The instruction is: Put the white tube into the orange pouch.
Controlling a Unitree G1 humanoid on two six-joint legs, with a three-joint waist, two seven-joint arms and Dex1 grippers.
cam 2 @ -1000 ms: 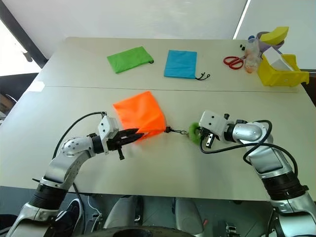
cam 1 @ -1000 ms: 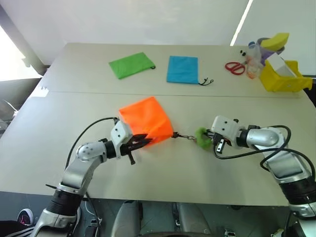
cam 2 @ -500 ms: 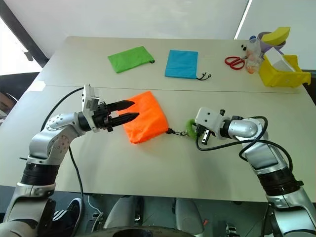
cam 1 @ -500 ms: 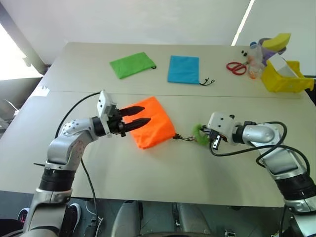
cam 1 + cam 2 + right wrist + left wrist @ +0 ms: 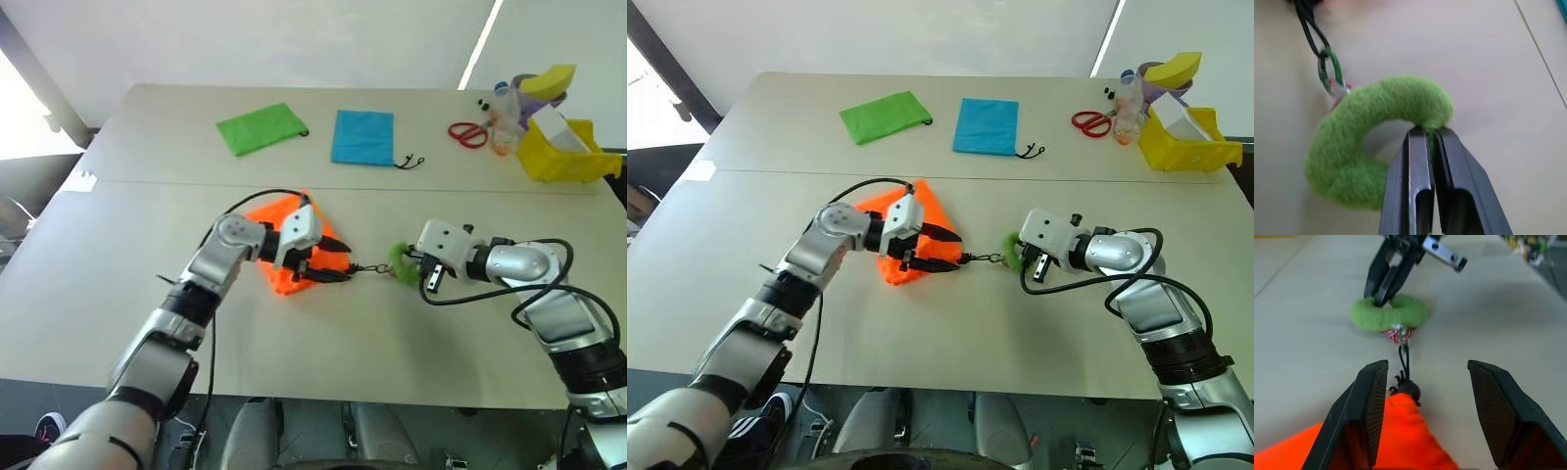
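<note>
The orange pouch [image 5: 283,280] lies near the table's middle, partly under my left forearm. Its dark cord [image 5: 1403,357] runs right to a fuzzy green ring [image 5: 400,262]. My left gripper [image 5: 337,264] is open, low over the pouch's cord-side corner [image 5: 1400,440]. One finger sits on each side of that corner and the knot. My right gripper [image 5: 1430,133] is shut on the green ring [image 5: 1347,161] and holds it just off the pouch's right. The left wrist view shows that right gripper [image 5: 1380,297] pinching the ring [image 5: 1388,313]. The white tube is out of view.
At the table's far side lie a green pouch [image 5: 262,128] and a blue pouch [image 5: 363,137]. Red scissors [image 5: 467,134], a clear bottle [image 5: 503,116] and a yellow bin [image 5: 563,157] stand at the far right corner.
My left gripper opened, lifted away from the pouch's front-left edge and swung across to its cord-side corner. The right gripper kept its hold on the green ring.
</note>
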